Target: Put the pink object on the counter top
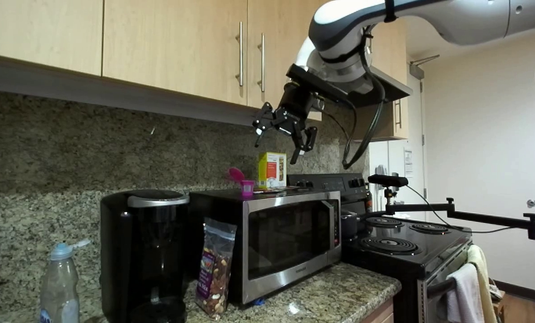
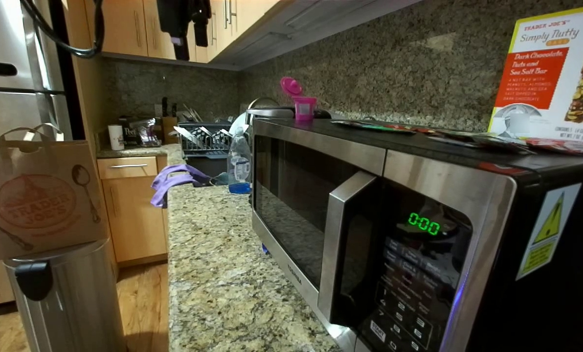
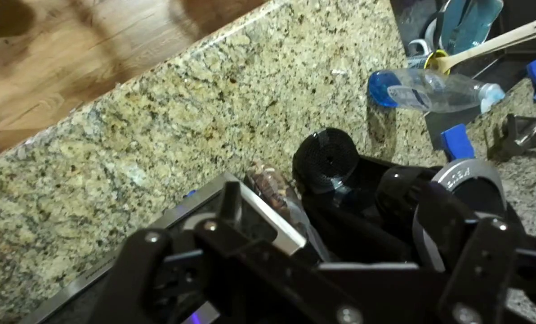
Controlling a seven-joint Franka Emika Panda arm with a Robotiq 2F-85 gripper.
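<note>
Wrist view is showing the gripper [image 3: 331,202] nearest, its fingers standing wide apart and holding nothing. Lower, well apart from them, the pink object [image 2: 304,108] is standing upright on the microwave [image 1: 290,244], its lid [image 2: 291,86] tipping back, at the end beside the coffee maker [image 1: 135,251]. Flat packets [image 2: 565,145] are lying along the same surface, and a yellow-edged box [image 1: 272,170] is standing farther along. Beneath that level, a clear bag of nut mix [image 1: 214,269] is standing in the gap between microwave and coffee maker, crowding that stretch of the counter top [image 2: 213,274]. Past the coffee maker, a soap bottle [image 1: 61,287] is standing upright. At the microwave's opposite end, the stove [image 1: 433,253] is sitting just beside the counter top, towels [image 1: 465,287] hanging at its front.
</note>
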